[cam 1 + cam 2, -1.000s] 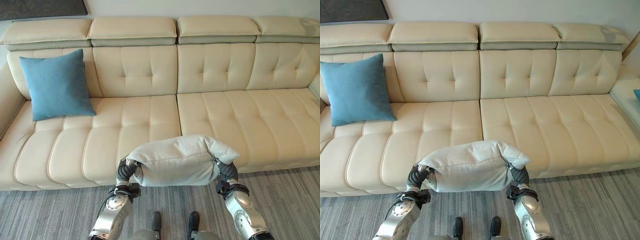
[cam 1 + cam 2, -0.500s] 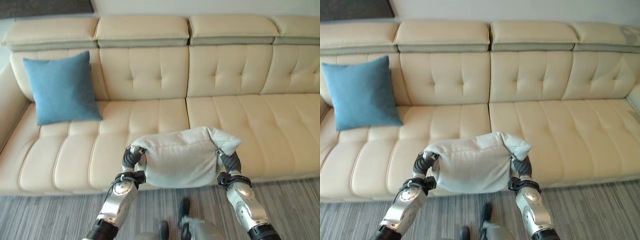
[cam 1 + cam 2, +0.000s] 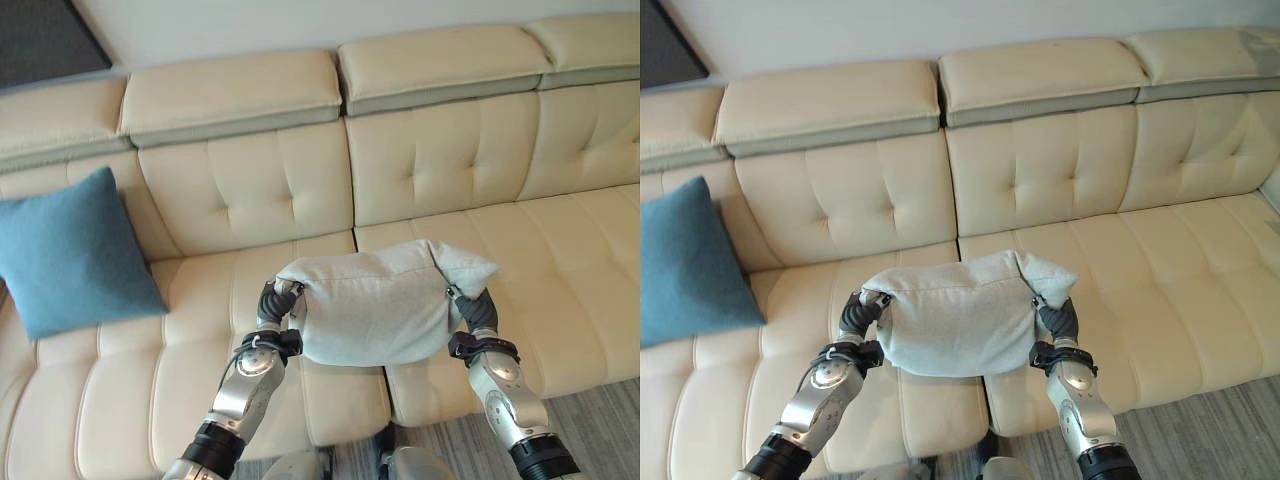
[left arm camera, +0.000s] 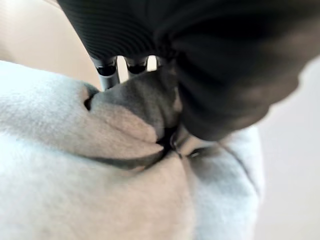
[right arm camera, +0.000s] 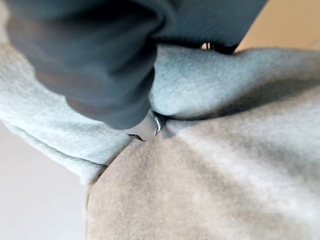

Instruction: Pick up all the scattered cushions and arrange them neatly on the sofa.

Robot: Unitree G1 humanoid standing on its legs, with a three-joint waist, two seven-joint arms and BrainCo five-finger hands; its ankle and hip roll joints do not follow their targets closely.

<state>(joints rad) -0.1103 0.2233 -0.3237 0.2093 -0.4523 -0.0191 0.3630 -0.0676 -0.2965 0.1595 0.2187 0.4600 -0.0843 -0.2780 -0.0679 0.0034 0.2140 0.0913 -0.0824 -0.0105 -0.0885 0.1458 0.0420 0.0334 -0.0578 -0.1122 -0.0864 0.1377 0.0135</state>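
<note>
A: Left eye view now frames the sofa (image 3: 230, 190) closer; grey cushion (image 3: 372, 305) hangs over the seat's middle.

B: Left hand (image 3: 275, 305) and right hand (image 3: 472, 310) clench its ends; blue cushion (image 3: 65, 250) sits at nine o'clock. Placement's near.

You have two cushions in view against one cream sofa (image 3: 250, 190): one pale grey cushion (image 3: 375, 305) over the sofa's front seat edge, and one blue cushion (image 3: 65, 255) leaning on the sofa's backrest toward its left end. Two robot hands are counted, the left hand (image 3: 275, 305) and right hand (image 3: 475, 310), one at each end of the grey cushion.
</note>
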